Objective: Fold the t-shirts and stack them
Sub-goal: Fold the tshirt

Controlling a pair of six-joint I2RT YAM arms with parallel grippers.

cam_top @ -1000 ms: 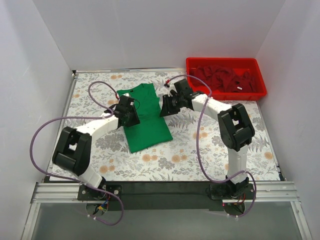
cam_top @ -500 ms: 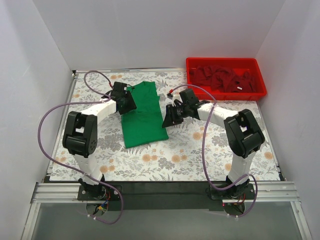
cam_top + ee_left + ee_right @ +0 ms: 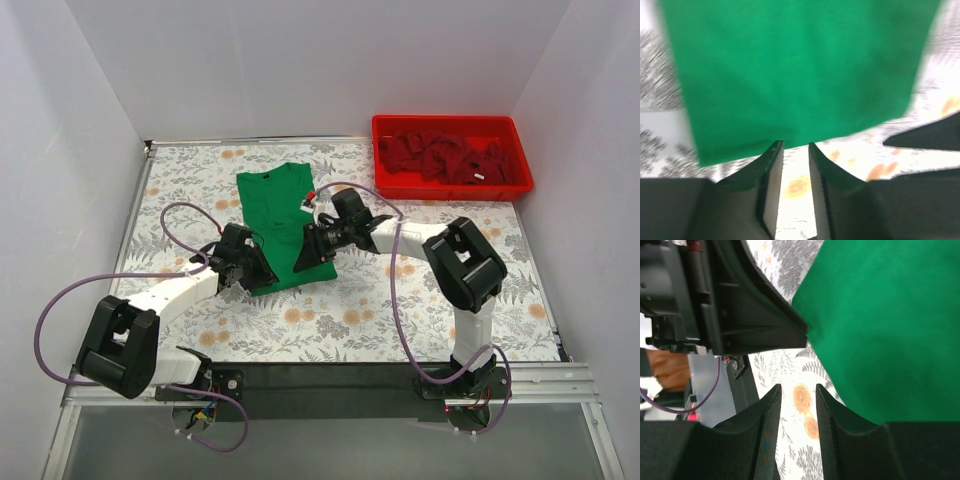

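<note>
A bright green t-shirt [image 3: 280, 215] lies flat on the floral table [image 3: 350, 320] as a long folded strip, collar end far, hem near. My left gripper [image 3: 258, 275] sits low at the hem's near left corner. In the left wrist view the left gripper [image 3: 792, 150] is open by a narrow gap, with only tabletop between its fingers and the green t-shirt [image 3: 795, 70] just ahead. My right gripper [image 3: 303, 258] is near the middle of the hem. The right gripper [image 3: 797, 390] is open and empty over the table, beside the green cloth [image 3: 890, 330]. Dark red t-shirts [image 3: 450, 158] lie crumpled in the bin.
A red plastic bin [image 3: 445, 118] stands at the table's far right corner. The left arm's black gripper body [image 3: 740, 305] fills the upper left of the right wrist view, close to the right fingers. White walls enclose the table on three sides.
The left gripper swung from the shirt's far left edge down to its near left corner. The right gripper moved in toward the middle of the hem. The shirt now lies narrower and straighter.
</note>
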